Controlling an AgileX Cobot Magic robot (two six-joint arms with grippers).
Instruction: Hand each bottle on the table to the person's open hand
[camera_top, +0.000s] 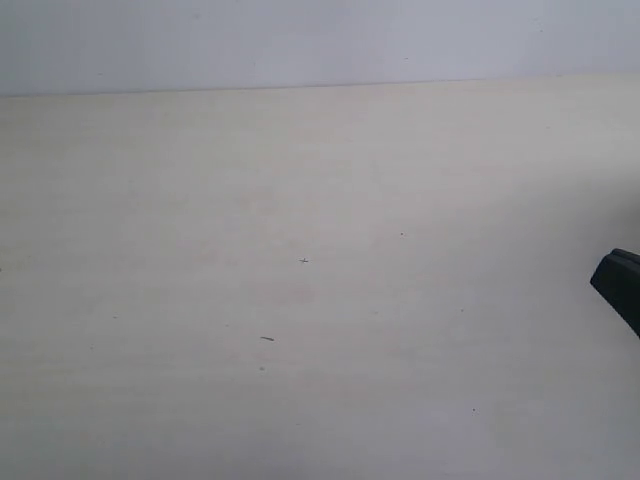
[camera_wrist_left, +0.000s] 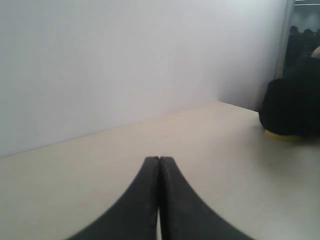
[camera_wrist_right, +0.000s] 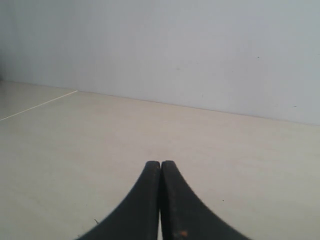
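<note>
Soft, hazy light washes the table (camera_top: 300, 180), perhaps overexposed.

What's under me is the table (camera_top: 200, 180): pale beige, flat, with a faint grain running across it. From the outside cam, the stuff lying on it is tiny. There's a little cross-shaped mark (camera_top: 303, 261) around the middle, a short dark sliver (camera_top: 267, 338) a bit closer to the camera, and a few specks (camera_top: 403, 235) scattered about. My left wrist cam shows a dark lump (camera_wrist_left: 292, 107) at the far end of the top, with a yellow edge (camera_wrist_left: 280, 134) where it meets the surface. It's too blurry to say what it is. My right wrist cam picks up a thin pale seam (camera_wrist_right: 40, 104) cutting across the top.
</note>
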